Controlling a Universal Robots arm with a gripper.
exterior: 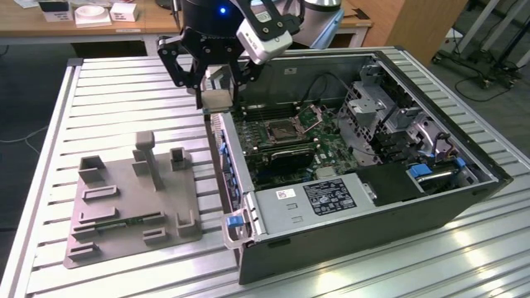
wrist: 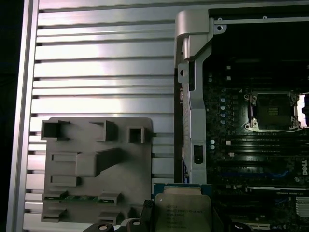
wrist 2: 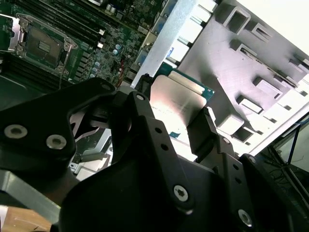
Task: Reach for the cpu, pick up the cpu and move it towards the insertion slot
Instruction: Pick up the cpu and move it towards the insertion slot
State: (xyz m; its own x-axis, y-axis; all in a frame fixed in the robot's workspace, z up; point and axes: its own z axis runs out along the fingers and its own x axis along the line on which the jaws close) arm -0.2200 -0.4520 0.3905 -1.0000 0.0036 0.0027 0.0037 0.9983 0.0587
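End effector [exterior: 217,93]: black fingers clamped on the cpu, held in the air above the left wall of the computer case [exterior: 463,186], over the case's edge toward the exterior view's left.
Cpu [exterior: 217,98]: in the exterior view a small pale square between the fingertips; the second wrist view [wrist 2: 176,99] shows its silvery top and green rim pinched from two sides; the first wrist view [wrist: 182,209] shows its flat face with print.
Insertion slot [exterior: 280,129]: on the green motherboard [exterior: 331,139] inside the case, frame plate [exterior: 313,113] hinged up; well apart from the cpu, further into the case.
Slot in wrist views: dark centre visible in both [wrist 2: 42,46] [wrist: 272,110].
Grey fixture [exterior: 133,198]: on the ribbed metal surface [exterior: 124,93], outside the case, on the exterior view's left.
Memory stick [wrist: 72,197]: green, lying in the fixture.
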